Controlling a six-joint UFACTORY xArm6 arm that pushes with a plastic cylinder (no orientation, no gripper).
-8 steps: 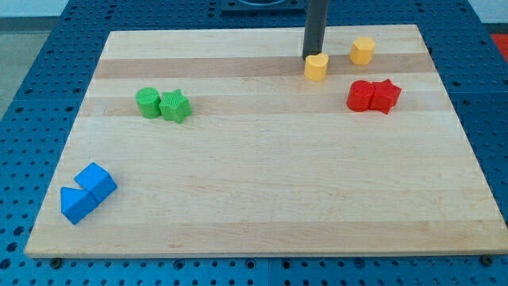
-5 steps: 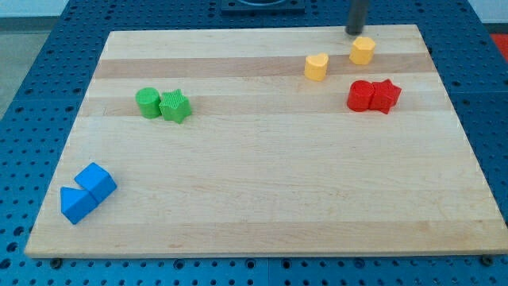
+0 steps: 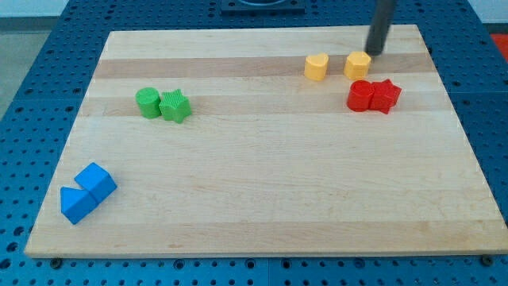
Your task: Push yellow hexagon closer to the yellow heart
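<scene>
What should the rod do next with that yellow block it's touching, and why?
Probably keep sliding toward the view's left. My tip sits at the upper right edge of the yellow hexagon, and the yellow heart lies to its left with a bare gap between them. A short leftward push, angled slightly down, should narrow that gap.

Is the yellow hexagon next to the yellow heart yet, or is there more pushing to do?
Partly done. The yellow hexagon has slid down and toward the view's left since a moment ago, so it sits nearer the yellow heart, though a gap remains. In hand: my tip rests at the hexagon's upper right edge, on the side away from the heart. Left: a bit more pushing leftward to close that gap.
</scene>
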